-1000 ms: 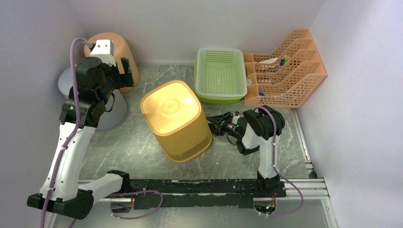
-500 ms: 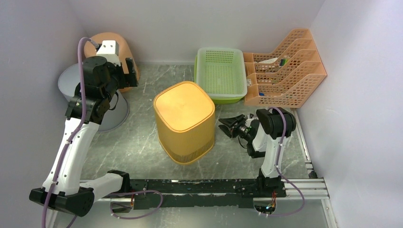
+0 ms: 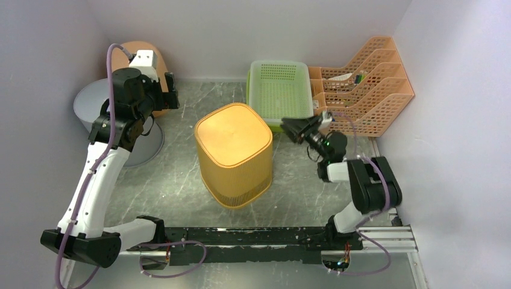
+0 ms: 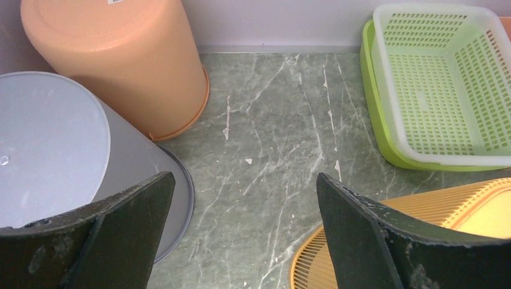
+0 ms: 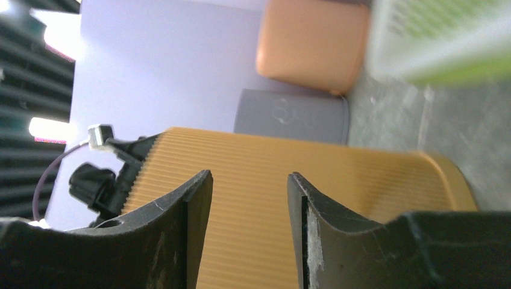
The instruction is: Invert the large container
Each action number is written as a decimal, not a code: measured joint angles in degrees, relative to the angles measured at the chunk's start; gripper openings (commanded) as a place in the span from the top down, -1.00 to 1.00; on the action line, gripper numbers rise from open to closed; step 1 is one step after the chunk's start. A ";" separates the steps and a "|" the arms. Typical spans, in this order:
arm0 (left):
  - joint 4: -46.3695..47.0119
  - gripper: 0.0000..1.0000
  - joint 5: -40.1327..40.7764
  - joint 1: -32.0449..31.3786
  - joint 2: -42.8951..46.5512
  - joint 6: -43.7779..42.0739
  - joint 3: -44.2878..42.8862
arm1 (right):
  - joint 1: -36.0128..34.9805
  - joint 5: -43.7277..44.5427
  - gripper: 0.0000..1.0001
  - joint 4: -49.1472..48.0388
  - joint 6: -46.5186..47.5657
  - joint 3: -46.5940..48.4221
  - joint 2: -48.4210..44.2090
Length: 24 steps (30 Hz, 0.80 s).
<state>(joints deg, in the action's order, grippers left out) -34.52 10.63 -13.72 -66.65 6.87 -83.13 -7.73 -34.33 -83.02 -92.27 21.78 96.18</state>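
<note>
The large yellow ribbed container [image 3: 234,153] stands upside down in the middle of the table, its closed base up and its rim on the surface. Its rim shows in the left wrist view [image 4: 385,241] and its side fills the right wrist view [image 5: 289,192]. My left gripper [image 3: 170,90] is open and empty, raised at the far left, above the table between the grey bin and the container. My right gripper [image 3: 293,127] is open and empty, raised to the right of the container, apart from it. Its fingers [image 5: 181,211] frame the yellow side.
An orange bucket [image 3: 144,57] and a grey bin [image 3: 96,114] stand upside down at the far left. A green basket [image 3: 280,93] and an orange file rack [image 3: 361,87] stand at the back right. The arm rail [image 3: 259,238] runs along the near edge.
The yellow container went from tilted to standing flat upside down. My right gripper has drawn back and risen toward the green basket. My left arm has shifted slightly right.
</note>
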 measured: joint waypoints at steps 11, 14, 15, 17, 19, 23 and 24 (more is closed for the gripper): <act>0.00 -0.99 -0.42 0.00 0.70 0.02 -0.59 | -1.64 8.11 -0.02 52.54 35.54 30.34 -26.14; 0.00 -0.99 -0.66 0.00 0.68 0.04 -0.59 | -3.67 14.43 -0.02 65.18 44.68 30.45 -29.24; 0.02 -0.99 -0.76 0.00 0.68 0.04 -0.59 | -5.40 18.12 -0.01 70.05 47.71 29.92 -30.16; 0.00 -0.99 -0.87 0.00 0.52 0.04 -0.63 | -9.79 25.00 -0.01 77.07 51.89 29.09 -31.43; 0.00 -0.99 -0.90 0.00 0.00 0.02 -0.98 | -16.33 32.06 -0.01 83.60 54.86 28.20 -32.87; 0.02 -0.99 -0.96 0.00 -1.55 0.00 -2.03 | -27.65 45.22 -0.01 95.21 57.46 24.61 -38.99; 0.00 -0.99 -1.01 0.00 -1.79 0.00 -2.19 | -28.61 47.89 -0.01 97.61 57.44 23.56 -40.94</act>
<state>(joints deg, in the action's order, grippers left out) -34.52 9.63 -13.72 -68.45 6.87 -85.32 -36.34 13.56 14.59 -34.83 45.34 55.24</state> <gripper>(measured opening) 0.997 0.506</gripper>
